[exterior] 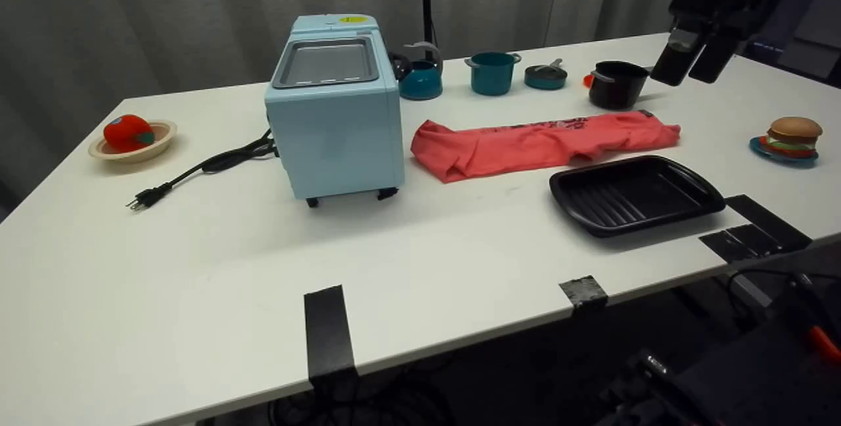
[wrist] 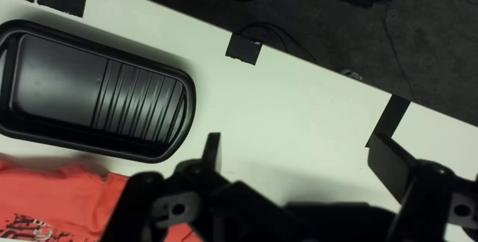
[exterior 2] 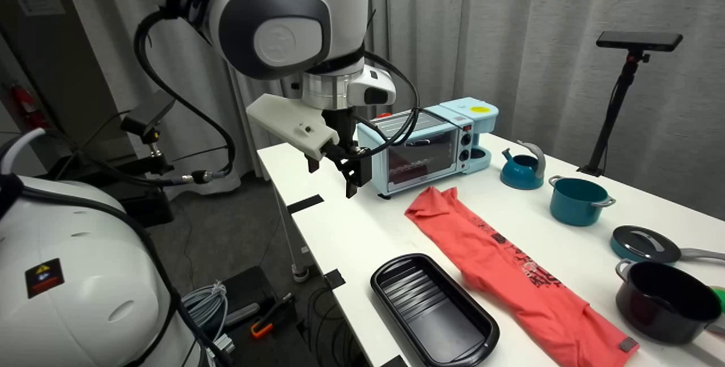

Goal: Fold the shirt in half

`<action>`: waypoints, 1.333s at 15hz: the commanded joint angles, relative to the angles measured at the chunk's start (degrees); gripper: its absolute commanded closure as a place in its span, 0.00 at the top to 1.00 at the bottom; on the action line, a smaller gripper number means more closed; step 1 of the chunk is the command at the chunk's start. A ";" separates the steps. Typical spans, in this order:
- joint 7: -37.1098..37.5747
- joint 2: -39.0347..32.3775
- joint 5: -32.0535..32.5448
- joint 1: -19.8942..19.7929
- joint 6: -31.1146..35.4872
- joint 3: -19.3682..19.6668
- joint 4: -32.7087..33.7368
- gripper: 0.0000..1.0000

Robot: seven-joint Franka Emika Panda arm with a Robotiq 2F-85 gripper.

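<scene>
The red shirt (exterior: 525, 150) lies on the table as a long narrow strip with uneven, wrinkled edges. It also shows in an exterior view (exterior 2: 493, 265), with dark print along one long edge and a corner bunched near the toaster oven. In the wrist view part of the shirt (wrist: 56, 197) shows at the lower left, partly hidden by a finger. My gripper (wrist: 298, 143) is open and empty, its fingers wide apart over bare white table. It hangs above the table, apart from the shirt, and also shows in both exterior views (exterior: 691, 68) (exterior 2: 332, 177).
A black baking pan (exterior: 637, 196) sits beside the shirt, near the table's front edge. A light blue toaster oven (exterior 2: 425, 146) stands at one end of the shirt. A black pot (exterior 2: 668, 302), a teal pot (exterior 2: 578, 201) and a kettle (exterior 2: 521, 171) stand behind it. A toy burger (exterior: 792, 137) sits farther off.
</scene>
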State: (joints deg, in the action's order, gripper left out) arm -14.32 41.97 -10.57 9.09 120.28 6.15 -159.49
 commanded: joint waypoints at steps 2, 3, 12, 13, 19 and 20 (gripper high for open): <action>-0.58 -0.45 -0.31 -0.80 -0.31 -0.45 0.53 1.00; -0.67 -0.96 0.02 -1.18 -0.59 -0.19 1.16 1.00; -4.82 -12.07 3.34 -8.03 -1.19 6.96 12.62 1.00; -5.47 -13.79 3.30 -8.74 -1.08 7.86 14.15 1.00; -9.96 -25.71 2.09 -12.31 1.32 12.16 22.76 1.00; -10.33 -28.07 1.82 -12.87 1.84 12.55 24.33 1.00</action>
State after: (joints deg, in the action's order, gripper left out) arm -21.81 21.32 -7.55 -2.15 121.03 17.70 -140.64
